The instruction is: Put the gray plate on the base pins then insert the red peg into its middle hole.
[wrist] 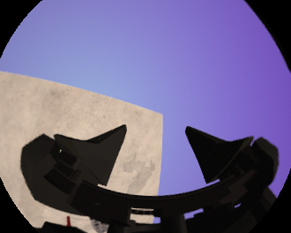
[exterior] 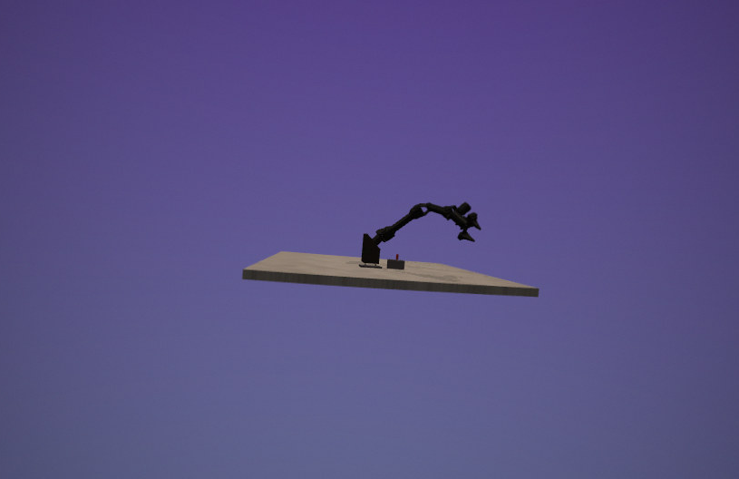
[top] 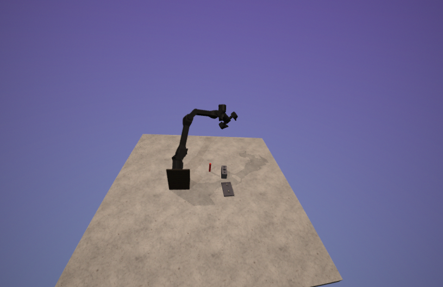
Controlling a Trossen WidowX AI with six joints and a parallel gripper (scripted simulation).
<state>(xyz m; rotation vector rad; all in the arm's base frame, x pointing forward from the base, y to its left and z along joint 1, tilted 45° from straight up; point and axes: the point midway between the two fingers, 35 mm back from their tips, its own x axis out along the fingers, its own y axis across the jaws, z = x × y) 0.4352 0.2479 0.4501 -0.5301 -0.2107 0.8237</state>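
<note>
The gray plate (top: 223,175) (exterior: 395,265), a thick block with holes in its top, stands on the table apart from the base. The flat dark base (top: 227,188) (exterior: 370,266) lies nearer the top camera, its two small pins bare. The red peg (top: 210,167) (exterior: 397,257) stands upright to the left of the plate in the top view; it also shows at the wrist view's bottom edge as a red sliver (wrist: 68,221). My gripper (top: 231,123) (exterior: 476,235) (wrist: 156,129) is open and empty, high above the table and well away from all three.
The arm's black mount (top: 178,179) (exterior: 370,249) stands on the table (top: 201,236) (exterior: 325,278) (wrist: 78,106), left of the peg in the top view. The arm's shadow falls beyond the plate. A table corner shows between the fingers in the wrist view.
</note>
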